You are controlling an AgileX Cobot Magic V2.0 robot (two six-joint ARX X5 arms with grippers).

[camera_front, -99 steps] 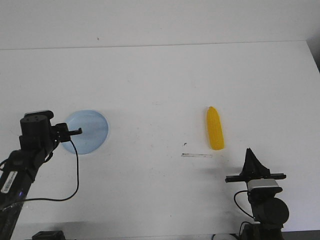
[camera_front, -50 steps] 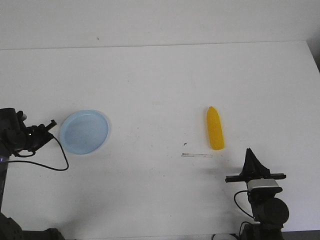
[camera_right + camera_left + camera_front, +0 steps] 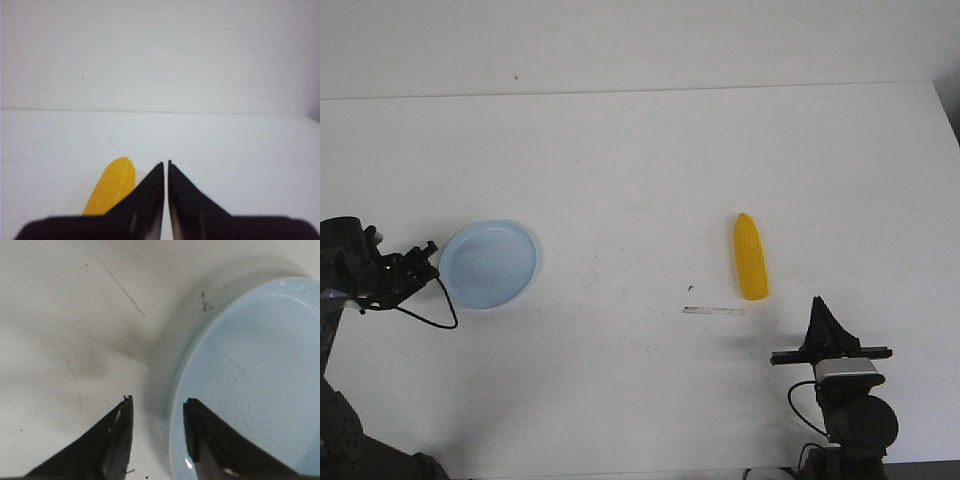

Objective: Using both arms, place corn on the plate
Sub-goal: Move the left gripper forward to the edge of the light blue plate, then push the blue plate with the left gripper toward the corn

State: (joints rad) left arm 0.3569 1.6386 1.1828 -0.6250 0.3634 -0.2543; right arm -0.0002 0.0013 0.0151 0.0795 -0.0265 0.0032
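2 grippers hold nothing: the left gripper (image 3: 156, 412) is narrowly parted beside the plate (image 3: 490, 262), the right gripper (image 3: 166, 172) nearly closed. Next, I judge, the right must open over the corn (image 3: 750, 257).

The plate (image 3: 488, 264) lies on the left part of the worktop (image 3: 640, 170), and the corn (image 3: 750, 257) lies well apart from it on the right, lengthwise front to back with its pointed end away from the robot. The left gripper (image 3: 420, 258) sits just left of the plate's rim, one of its jaws over the rim and the other outside it. The right gripper (image 3: 828, 330) stands nearer the robot than the corn, slightly to its right.
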